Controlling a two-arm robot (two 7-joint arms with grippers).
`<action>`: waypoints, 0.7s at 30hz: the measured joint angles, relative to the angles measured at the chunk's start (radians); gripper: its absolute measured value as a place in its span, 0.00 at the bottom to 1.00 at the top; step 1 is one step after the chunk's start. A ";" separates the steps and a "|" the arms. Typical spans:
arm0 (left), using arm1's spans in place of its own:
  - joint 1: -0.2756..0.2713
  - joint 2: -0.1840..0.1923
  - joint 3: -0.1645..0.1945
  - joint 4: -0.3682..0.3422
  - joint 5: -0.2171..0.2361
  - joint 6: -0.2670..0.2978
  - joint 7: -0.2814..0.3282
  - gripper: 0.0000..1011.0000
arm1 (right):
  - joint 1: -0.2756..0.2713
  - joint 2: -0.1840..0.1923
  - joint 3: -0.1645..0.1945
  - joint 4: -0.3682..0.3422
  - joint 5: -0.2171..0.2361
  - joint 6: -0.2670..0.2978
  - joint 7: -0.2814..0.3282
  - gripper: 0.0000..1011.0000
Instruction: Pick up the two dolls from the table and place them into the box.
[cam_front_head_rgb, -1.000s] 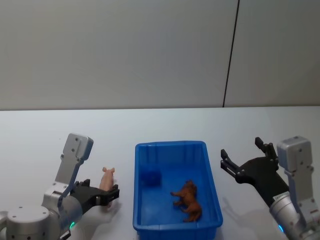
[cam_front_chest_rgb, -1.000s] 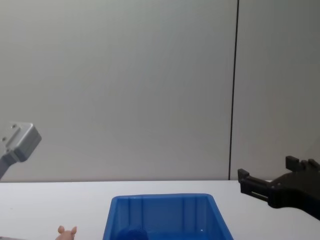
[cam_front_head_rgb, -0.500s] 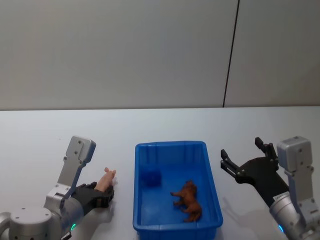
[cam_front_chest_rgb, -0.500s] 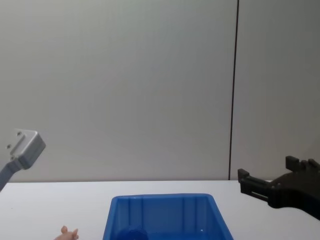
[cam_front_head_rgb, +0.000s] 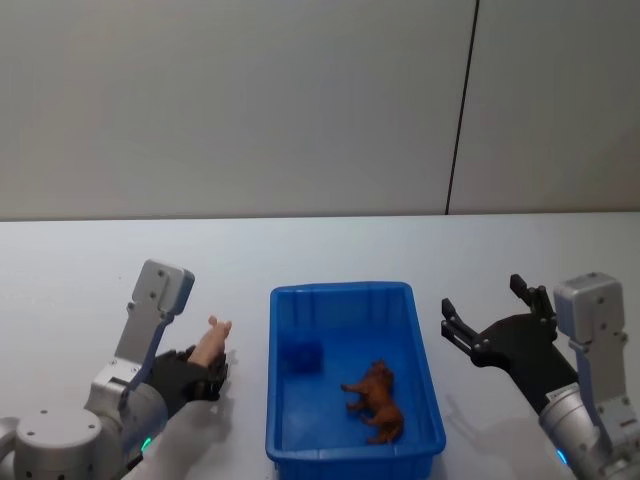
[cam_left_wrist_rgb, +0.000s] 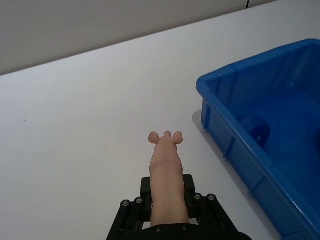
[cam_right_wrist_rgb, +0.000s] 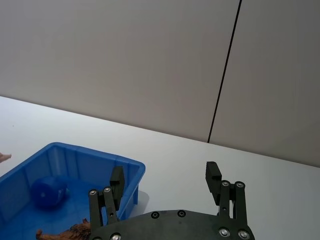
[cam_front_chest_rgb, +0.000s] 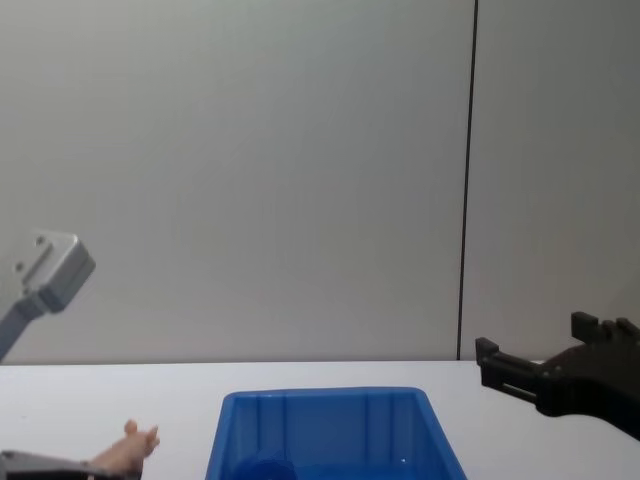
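On the left, my left gripper (cam_front_head_rgb: 200, 372) sits just left of the box, with its jaws clamped on the pig (cam_front_head_rgb: 209, 344). In the left wrist view the pig (cam_left_wrist_rgb: 166, 176) is pinched at its rear between the two black fingers (cam_left_wrist_rgb: 145, 192), its body sticking straight out ahead with ears and snout pointing away from me toward the far side of the tabletop (cam_left_wrist_rgb: 75, 115). From the head the pig tilts up and toward the box, and I cannot tell whether it touches the tabletop (cam_front_head_rgb: 330, 250). In the chest view its pink tip (cam_front_chest_rgb: 130, 448) pokes up just left of the box's near left corner.

In the middle stands the box (cam_front_head_rgb: 279, 400), upright on the tabletop with its long sides running near to far. The brown doll (cam_front_head_rgb: 375, 400) lies on its side on the box floor, in the near right part, close to the right wall. A small dark blue round thing (cam_front_head_rgb: 299, 356) rests on the floor toward the left wall, farther from me than the doll.

On the right, my right gripper (cam_front_head_rgb: 487, 318) hangs above the tabletop, well apart from the box's right rim. Its jaws stand wide apart and hold nothing; the right wrist view shows the two fingers (cam_right_wrist_rgb: 116, 181) spread, with the box (cam_right_wrist_rgb: 30, 165) and a bit of the brown doll (cam_right_wrist_rgb: 65, 233) beyond them.
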 joint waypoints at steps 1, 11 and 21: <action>0.000 0.000 0.000 0.000 0.000 0.000 0.000 0.38 | 0.000 0.000 0.000 0.000 0.000 0.000 0.000 0.99; 0.004 0.021 -0.010 -0.055 0.035 -0.083 -0.069 0.38 | 0.000 0.000 0.000 0.000 0.000 0.000 0.000 0.99; -0.006 0.031 -0.017 -0.077 0.044 -0.182 -0.188 0.38 | 0.000 0.000 0.000 0.000 0.000 0.000 0.000 0.99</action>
